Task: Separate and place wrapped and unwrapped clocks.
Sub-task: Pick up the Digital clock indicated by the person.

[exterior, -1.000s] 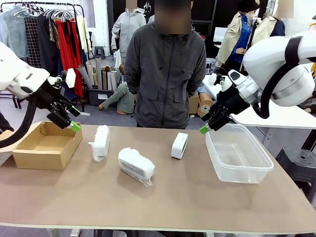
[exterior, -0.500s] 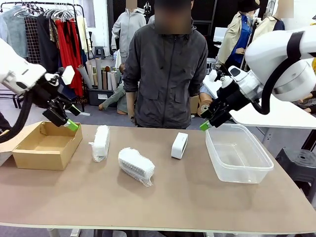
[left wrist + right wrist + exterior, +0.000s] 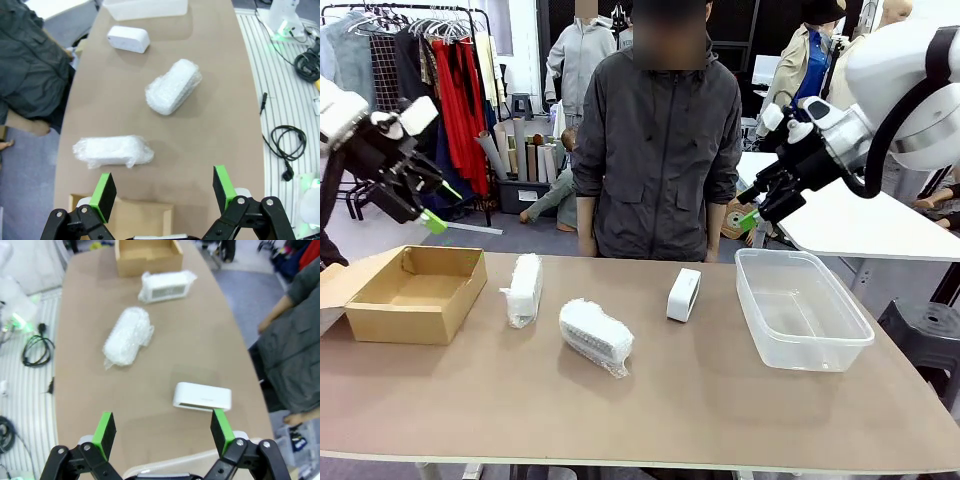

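Two wrapped clocks lie on the table: one bundle [image 3: 524,289] [image 3: 113,151] [image 3: 166,286] next to the cardboard box, another [image 3: 595,336] [image 3: 173,93] [image 3: 128,336] nearer the front edge. The bare white unwrapped clock [image 3: 683,294] [image 3: 128,38] [image 3: 202,396] stands on its edge mid-table. My left gripper [image 3: 432,206] [image 3: 164,189] hangs open, high above the box and up-left of it. Raised above the clear tub's far corner, my right gripper [image 3: 750,213] [image 3: 163,429] is open too. Neither holds anything.
A brown cardboard box [image 3: 415,293] [image 3: 148,257] sits open at the table's left end, a clear plastic tub [image 3: 800,310] [image 3: 145,8] at the right. A person in a grey jacket [image 3: 656,140] stands at the far edge behind the clocks. Cables lie on the ribbed platform beside the table.
Both arms have risen away from the table: the left gripper up and left from over the box, the right gripper up and slightly right from the tub's corner. The clocks have not moved.
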`<state>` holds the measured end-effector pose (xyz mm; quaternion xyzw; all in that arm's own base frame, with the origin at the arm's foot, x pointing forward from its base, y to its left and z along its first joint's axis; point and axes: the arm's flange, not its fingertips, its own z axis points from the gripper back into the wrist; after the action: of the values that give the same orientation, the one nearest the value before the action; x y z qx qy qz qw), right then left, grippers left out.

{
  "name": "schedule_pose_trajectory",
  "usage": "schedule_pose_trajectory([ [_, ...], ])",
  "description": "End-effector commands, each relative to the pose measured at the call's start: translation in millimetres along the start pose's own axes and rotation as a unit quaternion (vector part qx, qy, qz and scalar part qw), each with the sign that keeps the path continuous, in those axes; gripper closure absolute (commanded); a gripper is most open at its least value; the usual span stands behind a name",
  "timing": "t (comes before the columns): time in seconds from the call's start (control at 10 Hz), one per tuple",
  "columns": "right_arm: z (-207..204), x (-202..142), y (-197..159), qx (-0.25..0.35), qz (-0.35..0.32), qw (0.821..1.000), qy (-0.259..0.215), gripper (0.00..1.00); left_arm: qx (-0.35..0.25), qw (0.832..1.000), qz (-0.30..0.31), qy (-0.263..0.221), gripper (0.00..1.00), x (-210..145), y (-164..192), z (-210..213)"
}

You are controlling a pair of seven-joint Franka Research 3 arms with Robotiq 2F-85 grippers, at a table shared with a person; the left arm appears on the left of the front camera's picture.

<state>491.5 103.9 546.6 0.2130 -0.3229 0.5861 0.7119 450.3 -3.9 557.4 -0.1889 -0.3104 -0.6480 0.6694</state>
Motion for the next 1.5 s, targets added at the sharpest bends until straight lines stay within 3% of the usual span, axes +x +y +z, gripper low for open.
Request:
schedule_pose_trajectory([
  [0.0,2.7,-11.0,-18.8,-0.002,0.015,0.999,-0.043,0.00,0.011,0.999,-0.001,-0.034,0.00,-7.0,5.7,15.4],
  [0.4,17.3,-17.0,-40.4,-0.023,0.009,0.998,-0.063,0.00,0.011,0.999,0.016,-0.048,0.00,-25.2,10.4,39.8],
  [1.1,21.4,-17.2,-48.8,-0.035,0.001,0.997,-0.073,0.00,0.006,0.999,0.013,-0.043,0.00,-30.8,15.2,38.2],
  [1.2,23.1,-18.2,-40.7,-0.032,-0.004,0.998,-0.047,0.00,0.008,0.999,0.026,-0.033,0.00,-28.8,10.2,39.2],
  [1.4,23.1,-18.2,-40.7,-0.032,-0.004,0.998,-0.047,0.00,0.008,0.999,0.026,-0.033,0.00,-28.8,10.2,39.2],
])
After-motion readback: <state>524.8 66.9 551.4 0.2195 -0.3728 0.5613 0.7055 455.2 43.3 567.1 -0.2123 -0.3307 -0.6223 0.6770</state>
